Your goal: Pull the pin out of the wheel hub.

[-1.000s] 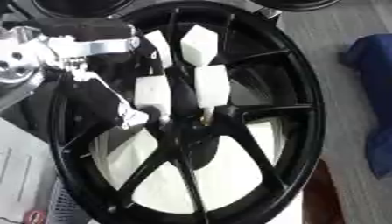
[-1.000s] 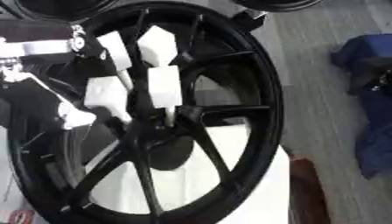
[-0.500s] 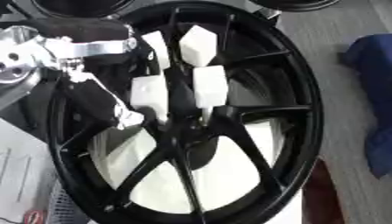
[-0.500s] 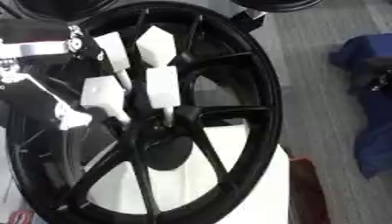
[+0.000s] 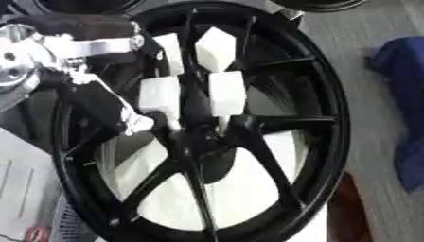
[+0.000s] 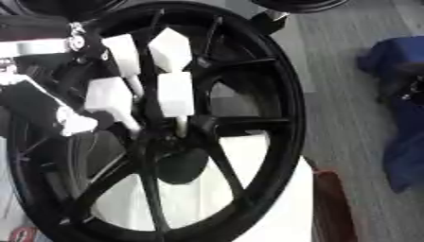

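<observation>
A black wheel hub [image 5: 273,142] lies flat. The left hand [image 5: 99,101] reaches in, fingers [image 5: 159,94] closed around a thin pin not yet pulled free.

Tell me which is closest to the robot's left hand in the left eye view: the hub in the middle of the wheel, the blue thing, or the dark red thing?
From the left hand:
1. Wheel hub, right below the fingers.
2. Dark red thing, bottom right corner.
3. Blue thing, far right, outside the rim, slightly farther.
</observation>
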Tool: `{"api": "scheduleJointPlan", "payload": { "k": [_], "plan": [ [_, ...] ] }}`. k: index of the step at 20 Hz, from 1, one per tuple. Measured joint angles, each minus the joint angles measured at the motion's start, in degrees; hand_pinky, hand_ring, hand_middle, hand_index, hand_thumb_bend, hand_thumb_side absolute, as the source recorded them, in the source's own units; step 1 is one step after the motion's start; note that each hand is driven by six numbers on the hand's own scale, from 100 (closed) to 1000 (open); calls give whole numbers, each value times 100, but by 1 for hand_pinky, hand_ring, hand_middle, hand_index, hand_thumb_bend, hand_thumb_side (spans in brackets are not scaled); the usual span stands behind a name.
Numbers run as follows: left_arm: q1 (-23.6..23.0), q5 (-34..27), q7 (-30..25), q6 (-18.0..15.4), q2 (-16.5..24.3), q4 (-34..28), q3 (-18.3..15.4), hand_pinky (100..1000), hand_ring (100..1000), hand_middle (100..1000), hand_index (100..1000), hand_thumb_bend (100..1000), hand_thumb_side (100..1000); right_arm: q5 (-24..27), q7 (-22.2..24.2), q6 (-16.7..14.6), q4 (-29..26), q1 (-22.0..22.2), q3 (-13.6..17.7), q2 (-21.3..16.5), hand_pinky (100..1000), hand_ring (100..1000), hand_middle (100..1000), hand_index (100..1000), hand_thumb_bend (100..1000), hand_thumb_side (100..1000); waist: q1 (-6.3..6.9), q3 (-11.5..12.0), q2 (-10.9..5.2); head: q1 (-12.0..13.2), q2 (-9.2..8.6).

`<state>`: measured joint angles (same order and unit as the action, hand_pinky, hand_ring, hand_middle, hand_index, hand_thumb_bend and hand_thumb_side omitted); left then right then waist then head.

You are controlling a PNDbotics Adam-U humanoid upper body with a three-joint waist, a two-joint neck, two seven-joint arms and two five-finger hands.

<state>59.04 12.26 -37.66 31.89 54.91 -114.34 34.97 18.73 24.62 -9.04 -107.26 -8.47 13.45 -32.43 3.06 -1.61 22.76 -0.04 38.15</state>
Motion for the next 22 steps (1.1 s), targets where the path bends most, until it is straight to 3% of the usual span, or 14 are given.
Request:
{"api": "scheduleJointPlan", "payload": {
  "k": [9, 12, 16, 20, 22],
  "plan": [
    [100, -319, -54, -65, 8, 1, -370, 470, 278, 252, 366, 152, 100, 0, -22, 21, 11, 24, 32, 0, 826, 631, 592, 801, 100, 832, 33, 12, -26, -68, 0],
    [-17, -524, 44, -162, 89, 1, -644, 460, 269, 245, 360, 139, 100, 1, -26, 19, 11, 25, 35, 0, 826, 631, 592, 801, 100, 830, 33, 17, -32, -104, -1],
    [-718, -923, 371, -387, 413, 1, -1346, 451, 263, 240, 356, 128, 100, 3, -49, 11, 11, 23, 67, 0, 826, 632, 592, 801, 100, 827, 30, 53, -32, -134, -3],
    [-1944, -1328, 1057, -536, 791, 1, -2355, 451, 259, 236, 354, 100, 100, 14, -85, 12, 9, 17, 99, 0, 826, 632, 592, 800, 100, 822, -17, 98, -31, -164, -4],
    [-2595, -1497, 1567, -434, 861, 2, -2943, 457, 261, 237, 358, 100, 100, 28, -121, -3, 7, 36, 136, 0, 825, 632, 592, 800, 100, 819, -51, 143, -31, -189, -4]
  ]
}}
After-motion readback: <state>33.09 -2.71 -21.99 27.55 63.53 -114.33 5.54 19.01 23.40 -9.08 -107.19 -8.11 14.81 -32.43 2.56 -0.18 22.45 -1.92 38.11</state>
